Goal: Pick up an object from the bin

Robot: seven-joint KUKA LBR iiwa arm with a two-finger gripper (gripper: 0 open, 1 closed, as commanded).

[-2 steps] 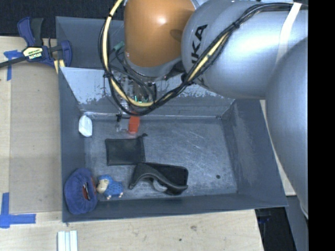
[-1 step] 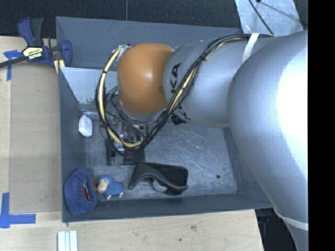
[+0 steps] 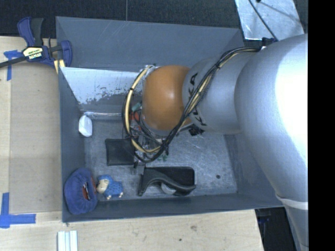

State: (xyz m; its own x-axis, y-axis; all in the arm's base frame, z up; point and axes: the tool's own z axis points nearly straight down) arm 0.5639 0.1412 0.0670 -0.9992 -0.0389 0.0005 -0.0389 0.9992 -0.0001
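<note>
My gripper (image 3: 139, 151) hangs low over the middle of the bin floor, mostly hidden beneath the arm's orange cover and cables. Just to its left, touching or nearly touching it, lies a flat black rectangular pad (image 3: 118, 151). Directly below it in the view rests a black wedge-shaped thing like a shoe or stapler (image 3: 168, 179), lying along the bin's front wall. Whether anything is held I cannot make out.
A small white oval thing (image 3: 85, 125) lies at the left wall. In the front left corner sits a crumpled blue cap (image 3: 77, 192) with a small yellow and blue soft toy (image 3: 109, 187) beside it. The arm covers the bin's right and back.
</note>
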